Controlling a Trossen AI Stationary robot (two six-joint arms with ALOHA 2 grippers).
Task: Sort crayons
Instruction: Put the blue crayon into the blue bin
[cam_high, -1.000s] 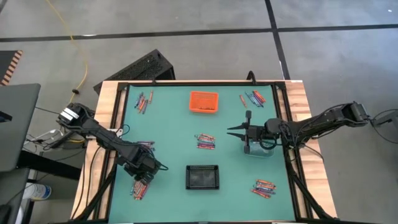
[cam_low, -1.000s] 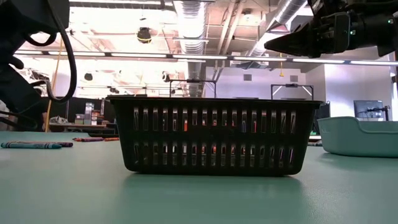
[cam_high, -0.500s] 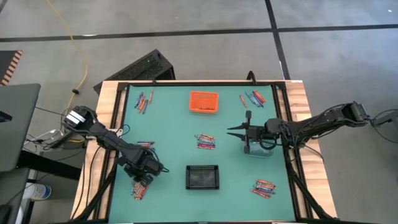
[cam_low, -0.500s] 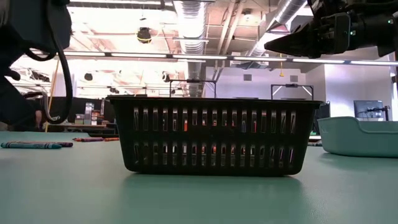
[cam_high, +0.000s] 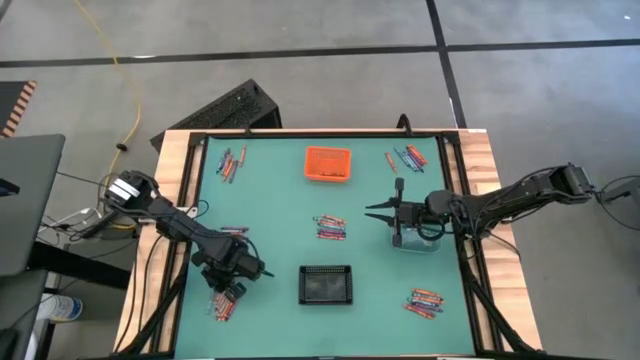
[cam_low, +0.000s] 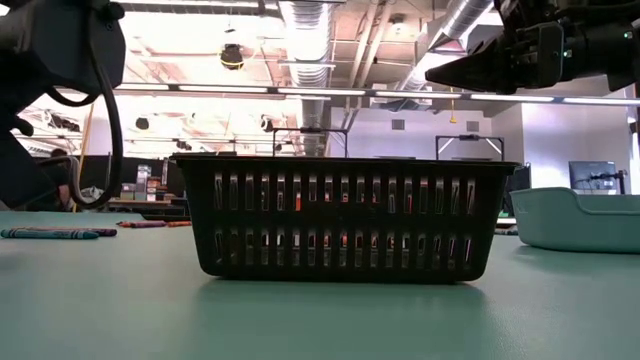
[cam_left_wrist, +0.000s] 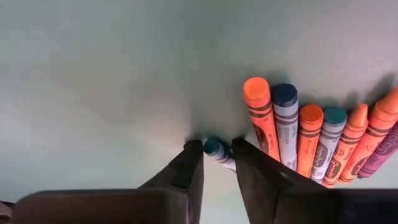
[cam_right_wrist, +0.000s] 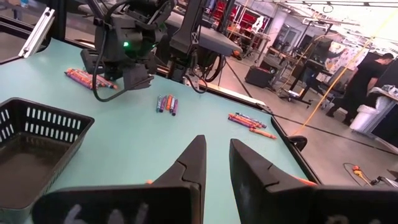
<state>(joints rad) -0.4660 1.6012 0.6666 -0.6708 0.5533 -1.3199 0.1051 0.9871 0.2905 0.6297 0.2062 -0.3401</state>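
High view first: the left gripper (cam_high: 232, 283) sits at about 7 o'clock on the table (cam_high: 270, 215), down on the crayons (cam_high: 225, 301) heaped there, a touch closer in than a second ago. Left wrist view shows what changed: its jaws have drawn in from about a third open to a narrower gap and now flank a blue crayon (cam_left_wrist: 216, 151), the fingertips (cam_left_wrist: 193, 155) either side of its tip. Contact looks near or just made, but I cannot tell whether the grip is firm. Just beside it lies the row of orange, blue and purple sticks (cam_left_wrist: 311, 146). My reading is that the pick is under way, with the carry to a bin next; the black bin (cam_high: 326, 285) lies nearby at 6 o'clock, the orange bin (cam_high: 328, 163) at 12. Other crayon clusters rest at centre, 11, 1 and 5 o'clock. The right gripper (cam_high: 378, 213) hangs unmoved at 3 o'clock, fingers a little apart, holding nothing
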